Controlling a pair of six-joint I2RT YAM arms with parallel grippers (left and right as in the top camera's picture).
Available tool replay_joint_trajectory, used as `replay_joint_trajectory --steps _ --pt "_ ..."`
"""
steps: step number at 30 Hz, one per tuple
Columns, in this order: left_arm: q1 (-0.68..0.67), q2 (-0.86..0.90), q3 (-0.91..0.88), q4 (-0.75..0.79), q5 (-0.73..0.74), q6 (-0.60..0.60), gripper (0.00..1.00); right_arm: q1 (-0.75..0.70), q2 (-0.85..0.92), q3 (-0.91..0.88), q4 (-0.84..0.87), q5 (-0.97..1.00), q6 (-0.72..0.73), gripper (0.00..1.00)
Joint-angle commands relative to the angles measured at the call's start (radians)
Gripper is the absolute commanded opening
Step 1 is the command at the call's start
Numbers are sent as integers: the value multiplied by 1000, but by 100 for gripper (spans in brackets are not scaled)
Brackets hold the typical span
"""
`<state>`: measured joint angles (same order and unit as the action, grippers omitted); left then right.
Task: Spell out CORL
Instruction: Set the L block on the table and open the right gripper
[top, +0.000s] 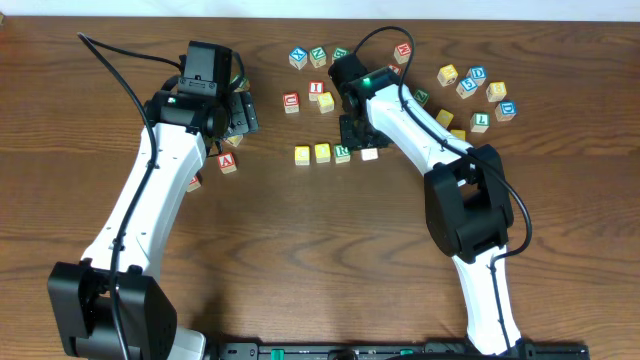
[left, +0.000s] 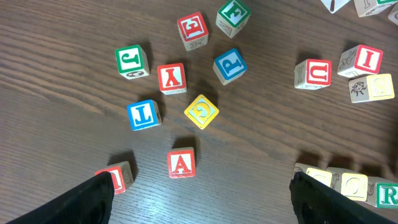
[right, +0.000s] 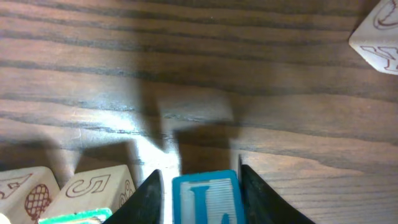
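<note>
Three cubes stand in a row mid-table: two yellow-topped ones (top: 302, 154) (top: 322, 152) and the green R cube (top: 342, 153). The blue L cube (right: 205, 199) rests on the table just right of them, at the row's end (top: 369, 153). My right gripper (right: 199, 171) straddles the L cube, open, with a bright gap showing beside its left finger. The R cube (right: 93, 186) sits just to its left. My left gripper (left: 200, 179) hovers wide open over the left cluster, holding nothing. Its wrist view catches the row's yellow cubes (left: 354, 185) and R (left: 387, 194).
Loose cubes lie below the left gripper, among them a red A (left: 181, 163), a yellow G (left: 201, 111) and a green J (left: 142, 115). More cubes sit at the back (top: 316, 58) and back right (top: 476, 88). A white cube (right: 376, 40) lies beyond the right gripper.
</note>
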<state>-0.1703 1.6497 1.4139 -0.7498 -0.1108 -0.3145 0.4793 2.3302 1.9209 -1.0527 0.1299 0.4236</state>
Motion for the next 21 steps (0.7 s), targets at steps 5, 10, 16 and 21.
replay_joint_trajectory --steps 5,10,16,21 --pt "3 11 -2 3 -3 -5 89 6 11 -6 8 11 2 56" --pt "2 11 -2 7 -3 -5 89 6 11 -6 13 11 2 56" --pt "2 11 -2 7 -3 -5 89 6 11 -6 13 11 2 33" --pt "2 11 -2 10 -3 -5 89 6 11 -6 13 11 2 15"
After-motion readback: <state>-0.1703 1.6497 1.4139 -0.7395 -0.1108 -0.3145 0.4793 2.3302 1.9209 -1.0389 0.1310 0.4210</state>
